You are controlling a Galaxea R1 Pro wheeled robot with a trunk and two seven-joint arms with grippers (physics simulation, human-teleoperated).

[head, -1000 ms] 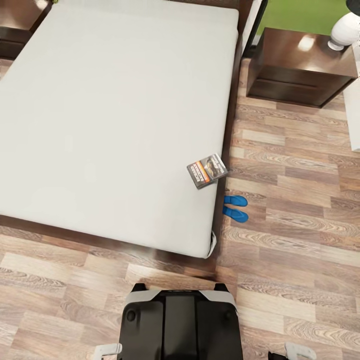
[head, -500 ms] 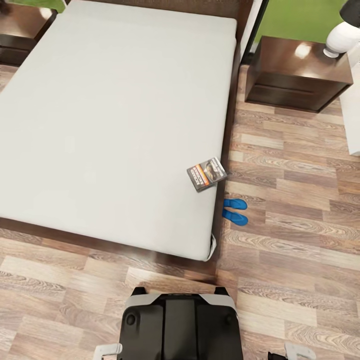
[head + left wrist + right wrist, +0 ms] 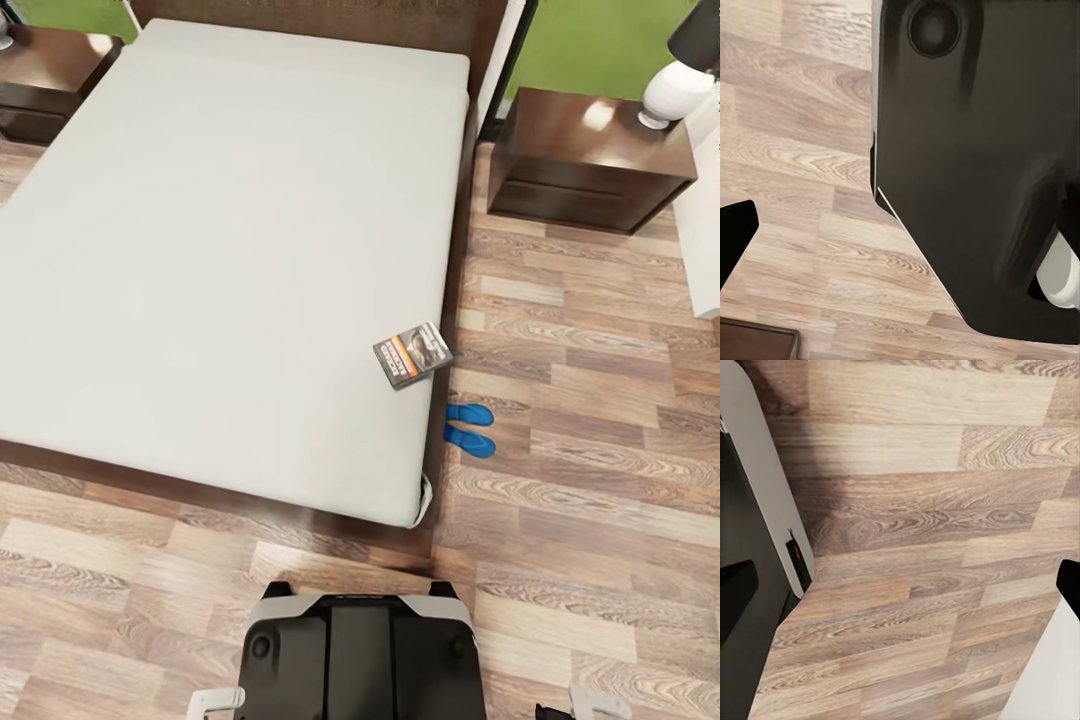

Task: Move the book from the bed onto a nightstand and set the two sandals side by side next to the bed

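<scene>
The thin dark orange-banded paperback book [image 3: 413, 354] lies ahead-right at the grey mattress edge, nearer the right arm; finger state unreadable.

You see a matt, smooth light-grey mattress [image 3: 230, 250] on a dark wood frame. The nightstand [image 3: 590, 160] is glossy reddish-brown wood, catching a highlight. The floor [image 3: 590, 380] is grained wood planks. Your robot's base [image 3: 360, 655] looks like smooth black plastic.

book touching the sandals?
Apart. The head view shows the book lying on the bed near its edge, while the sandals lie on the floor below, with mattress edge between them.
</scene>
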